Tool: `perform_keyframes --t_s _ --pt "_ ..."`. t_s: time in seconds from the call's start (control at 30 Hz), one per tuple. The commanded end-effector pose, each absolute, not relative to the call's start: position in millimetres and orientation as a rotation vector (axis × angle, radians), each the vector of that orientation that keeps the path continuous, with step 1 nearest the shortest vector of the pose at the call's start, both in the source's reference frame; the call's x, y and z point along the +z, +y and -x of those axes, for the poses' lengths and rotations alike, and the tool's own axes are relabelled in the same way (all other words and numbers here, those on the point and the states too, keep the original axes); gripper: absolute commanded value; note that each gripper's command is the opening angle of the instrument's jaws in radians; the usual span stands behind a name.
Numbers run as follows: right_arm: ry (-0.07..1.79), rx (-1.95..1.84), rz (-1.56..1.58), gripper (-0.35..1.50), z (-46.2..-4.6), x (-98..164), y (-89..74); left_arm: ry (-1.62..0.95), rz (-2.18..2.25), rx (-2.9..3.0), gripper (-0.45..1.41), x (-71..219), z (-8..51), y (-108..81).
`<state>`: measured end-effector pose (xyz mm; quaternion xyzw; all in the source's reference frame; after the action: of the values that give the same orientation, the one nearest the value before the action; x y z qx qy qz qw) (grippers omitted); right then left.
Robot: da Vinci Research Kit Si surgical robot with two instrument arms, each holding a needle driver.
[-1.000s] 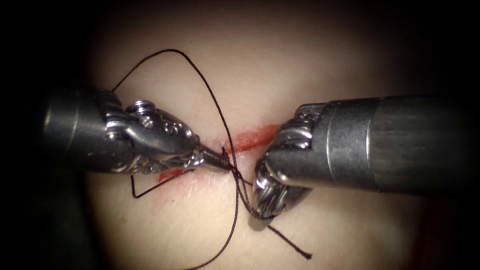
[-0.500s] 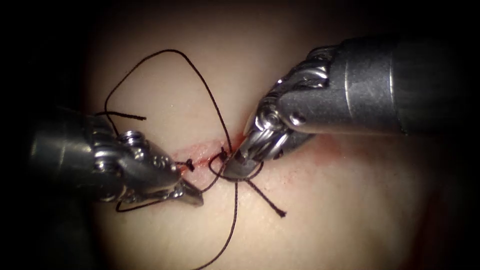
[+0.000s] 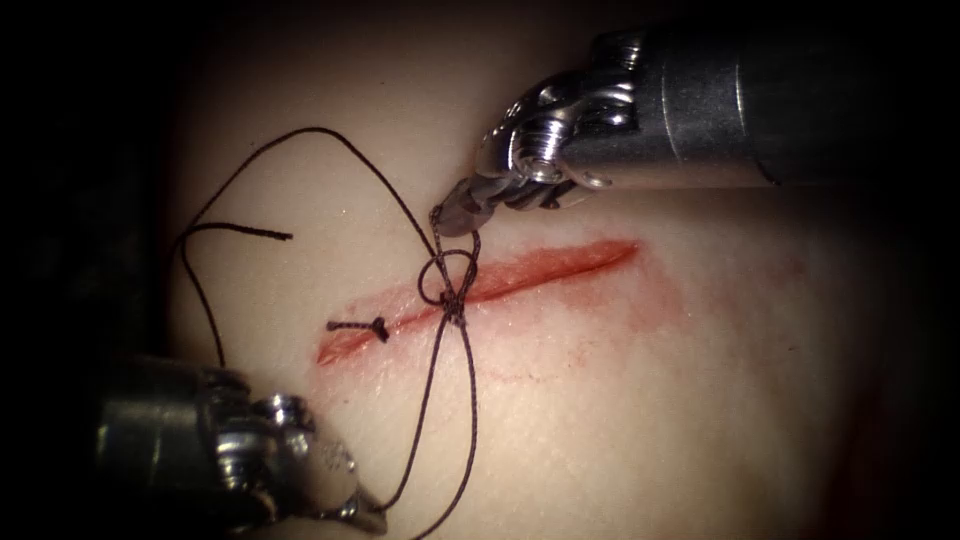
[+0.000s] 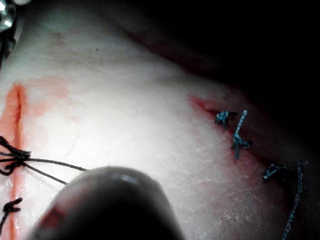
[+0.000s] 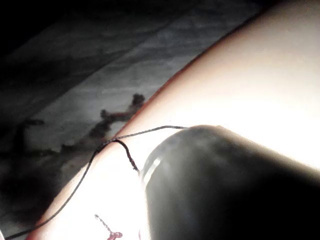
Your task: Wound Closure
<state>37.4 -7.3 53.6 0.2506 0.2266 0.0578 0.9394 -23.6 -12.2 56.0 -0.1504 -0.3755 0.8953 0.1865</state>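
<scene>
1. The right tool (image 3: 452, 218), above the cut (image 3: 480, 288), pinches the thread (image 3: 440, 340) in jaws pressed together.
2. The left tool (image 3: 365, 518), below the cut and to its left, clamps the other strand with its jaws closed.
3. Against the earlier frames the tools have drawn apart, and a loose loop has closed toward a knot (image 3: 450, 290) on the cut, at its middle.
4. Judgement: tightening goes best with even, opposed pull in line with the knot, so it seats flat without lifting the tissue (image 3: 620, 400).
5. The taut strands run up and down, crossing the cut, whose long axis runs lower left to upper right.
6. No needle can be made out.
</scene>
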Motion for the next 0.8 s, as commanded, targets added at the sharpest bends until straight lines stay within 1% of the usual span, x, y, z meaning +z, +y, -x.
perform_keyframes --t_s 0.03,0.27,0.53,0.67,0.8 --pt "0.47 0.076 -0.498 -0.35 -38.4 54.7 -6.4 -1.101 0.448 2.511 -0.45 56.0 24.8 -12.6" --pt "0.506 -0.026 -0.406 -0.35 -38.3 56.6 -3.8 -1.284 0.486 2.452 -0.45 53.1 28.9 -16.1" --pt "0.61 -0.379 -0.392 -0.35 -38.7 58.0 -0.5 -1.464 0.57 2.387 -0.45 49.8 33.0 -19.6" --pt "0.655 -0.458 -0.41 -0.35 -39.2 57.7 0.3 -1.511 0.545 2.386 -0.45 49.5 33.7 -20.6" --pt "0.653 -0.452 -0.317 -0.35 -39.3 57.8 0.8 -1.528 0.509 2.403 -0.45 50.4 34.1 -22.0"
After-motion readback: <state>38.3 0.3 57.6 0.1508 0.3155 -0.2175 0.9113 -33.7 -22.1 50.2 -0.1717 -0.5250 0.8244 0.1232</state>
